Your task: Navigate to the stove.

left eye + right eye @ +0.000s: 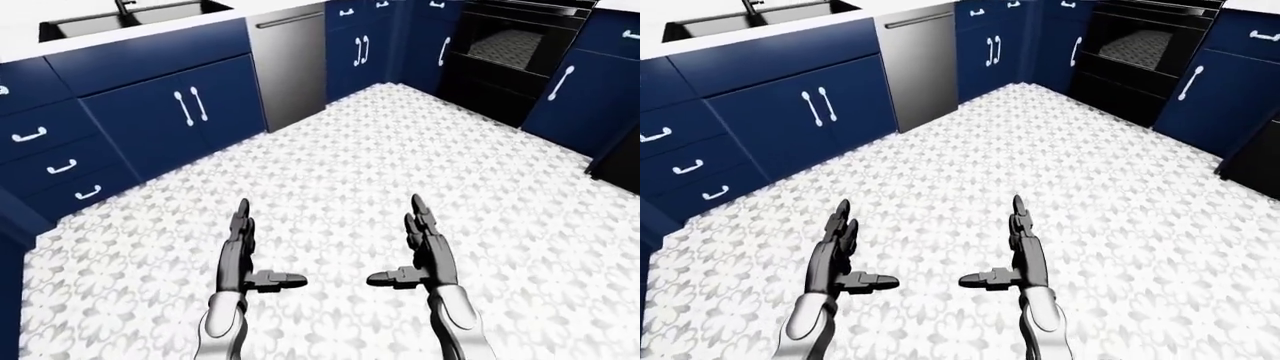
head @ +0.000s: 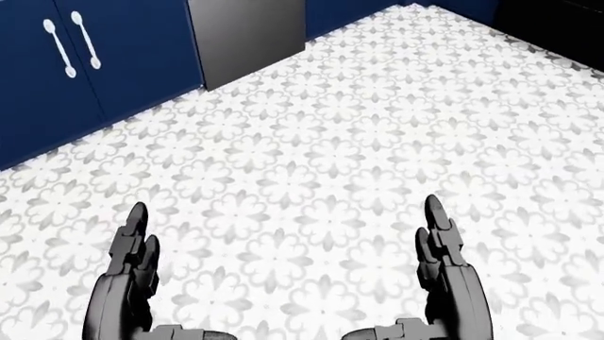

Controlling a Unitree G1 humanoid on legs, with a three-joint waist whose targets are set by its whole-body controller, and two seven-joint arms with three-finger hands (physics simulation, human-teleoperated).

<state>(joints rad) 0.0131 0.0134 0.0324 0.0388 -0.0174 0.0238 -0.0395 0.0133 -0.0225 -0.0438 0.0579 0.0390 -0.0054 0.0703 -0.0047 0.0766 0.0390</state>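
Both hands are held out low over the floor with nothing in them: the left hand [image 1: 243, 259] has its fingers straight and spread with the thumb pointing inward, and the right hand [image 1: 425, 255] mirrors it, fingers extended and thumb turned toward the other hand. Neither touches anything.

Judging from the task, the step in hand is the walk itself. The stove [image 1: 515, 52] shows in the left-eye view at the upper right, a black oven front with a dark window, set between blue cabinets [image 1: 575, 94]. To do this well, the body probably needs to turn toward the view's right and walk up the open tiles, stopping squarely before the oven door without brushing the cabinet to its right.

The floor [image 1: 400, 157] is pale tile with a grey flower pattern, flat as far as the views show. Along the left-eye view's left runs a row of blue cupboards with white handles [image 1: 190, 105], a sink [image 1: 130, 15] in a white counter above them, and a steel dishwasher [image 1: 292, 64] beside them.
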